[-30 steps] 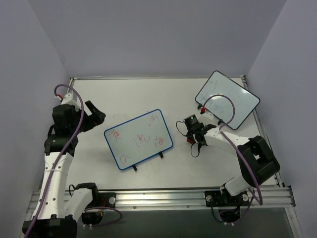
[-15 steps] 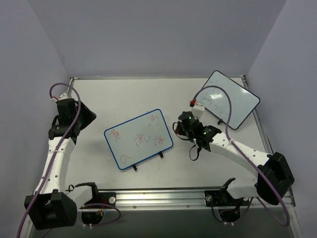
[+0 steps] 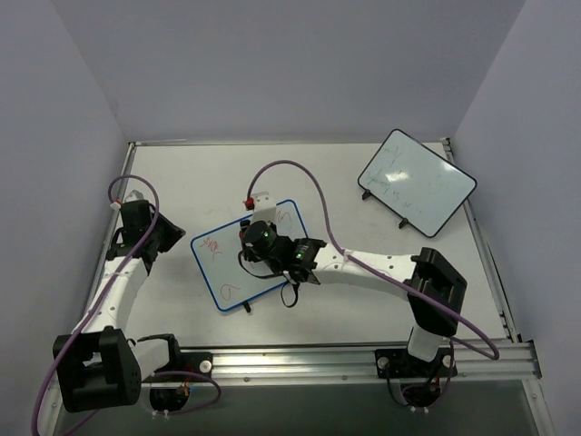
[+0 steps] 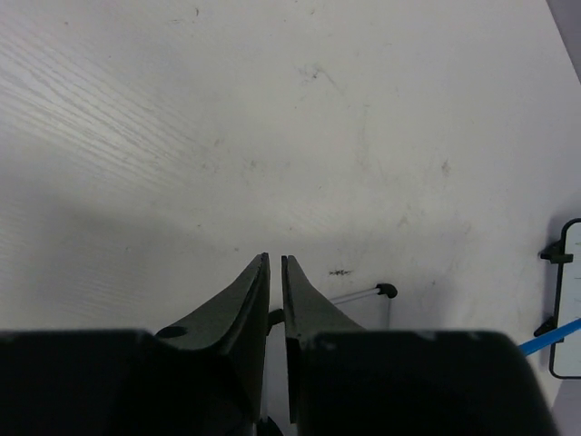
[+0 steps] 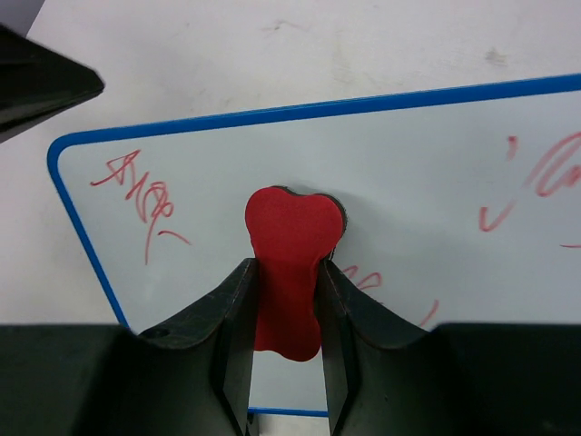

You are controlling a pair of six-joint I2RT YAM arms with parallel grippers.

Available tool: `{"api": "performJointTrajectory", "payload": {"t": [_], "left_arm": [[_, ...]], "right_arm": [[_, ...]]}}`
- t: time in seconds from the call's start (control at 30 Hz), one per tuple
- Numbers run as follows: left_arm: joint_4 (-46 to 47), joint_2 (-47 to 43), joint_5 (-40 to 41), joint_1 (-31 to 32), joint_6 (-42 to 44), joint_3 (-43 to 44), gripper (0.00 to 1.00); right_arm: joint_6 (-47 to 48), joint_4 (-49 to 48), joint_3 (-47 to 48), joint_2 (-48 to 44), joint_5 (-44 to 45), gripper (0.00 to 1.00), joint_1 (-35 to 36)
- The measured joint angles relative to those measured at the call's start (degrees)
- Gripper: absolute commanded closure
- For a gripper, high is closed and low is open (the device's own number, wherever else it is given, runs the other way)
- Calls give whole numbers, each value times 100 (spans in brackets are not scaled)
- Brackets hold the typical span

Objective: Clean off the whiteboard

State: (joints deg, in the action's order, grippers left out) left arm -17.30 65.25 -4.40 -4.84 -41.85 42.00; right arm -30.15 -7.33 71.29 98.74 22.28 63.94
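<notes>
The right pincer (image 5: 286,268) is no longer seen off the right edge of the whiteboard (image 3: 218,265); it is now brought over the middle of the board, which is lying left of centre on the desk (image 3: 345,195). A red eraser (image 5: 289,241) is gripped between its jaws and appears to be pressed against the white surface. Wiping is judged to be just under way. Red scribbles (image 5: 145,195) are left near the board's left end, and more are seen at the right (image 5: 554,173).

The left pincer (image 4: 275,265) has been drawn from wide open to nearly closed, with only a slit left and nothing held.

Little room is offered at the left end, since the left pincer is parked near that corner. Bare desk is left beyond the far rim and to the right. The black-rimmed board (image 3: 416,182) is set well apart in the far right corner.
</notes>
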Motion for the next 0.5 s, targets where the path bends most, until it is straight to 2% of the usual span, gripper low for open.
{"api": "performJointTrajectory", "payload": {"t": [0.1, 0.37, 0.5], "left_arm": [[240, 0, -234, -7, -61, -39, 81], [914, 7, -789, -9, -155, -282, 97], [1064, 7, -979, -9, -168, -520, 98]], "right_arm": [[227, -48, 317, 378, 22, 100, 199], [664, -212, 828, 981, 365, 100, 525], [809, -280, 931, 1147, 603, 100, 584]]}}
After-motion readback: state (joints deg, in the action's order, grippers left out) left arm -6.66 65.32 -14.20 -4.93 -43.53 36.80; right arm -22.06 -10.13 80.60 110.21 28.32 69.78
